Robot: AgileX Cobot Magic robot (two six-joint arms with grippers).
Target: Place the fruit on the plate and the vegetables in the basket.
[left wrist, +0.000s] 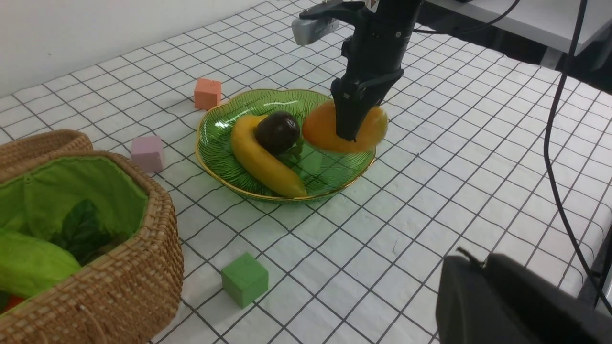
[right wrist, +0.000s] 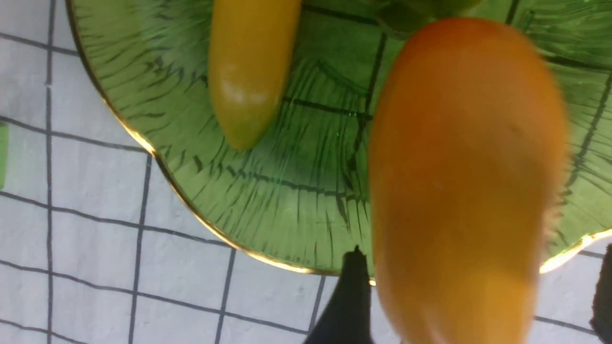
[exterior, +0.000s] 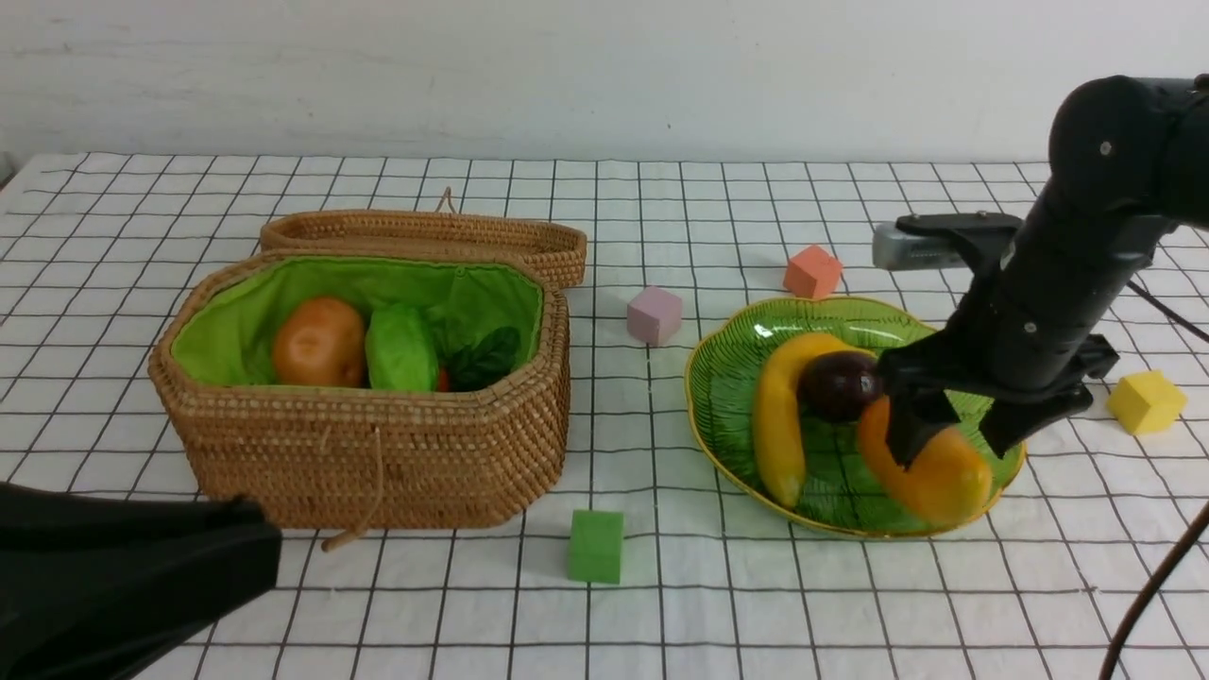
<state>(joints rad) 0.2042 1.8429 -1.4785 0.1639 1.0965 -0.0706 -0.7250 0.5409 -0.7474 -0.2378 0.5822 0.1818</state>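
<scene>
The green glass plate (exterior: pixel 727 378) holds the yellow banana (exterior: pixel 779 416) and the dark purple mangosteen (exterior: pixel 839 385). The orange-yellow mango (exterior: pixel 940 477) lies at the plate's near right edge, blurred in the left wrist view. My right gripper (exterior: pixel 952 446) straddles it, open; in the right wrist view a gap shows between the mango (right wrist: pixel 468 181) and one finger. The wicker basket (exterior: pixel 378 453) holds the brown-orange potato (exterior: pixel 319 342), the light green vegetable (exterior: pixel 401 348) and the pepper's leafy stem (exterior: pixel 486 357). My left gripper (left wrist: pixel 478 260) hangs shut and empty over the cloth in front of the basket.
Foam cubes lie on the checked cloth: orange (exterior: pixel 811 271) behind the plate, pink (exterior: pixel 654 314) between basket and plate, green (exterior: pixel 596 546) in front, yellow (exterior: pixel 1146 401) right of the plate. The basket's lid (exterior: pixel 425 236) lies open behind it. A black cable (exterior: pixel 1162 576) hangs at the right.
</scene>
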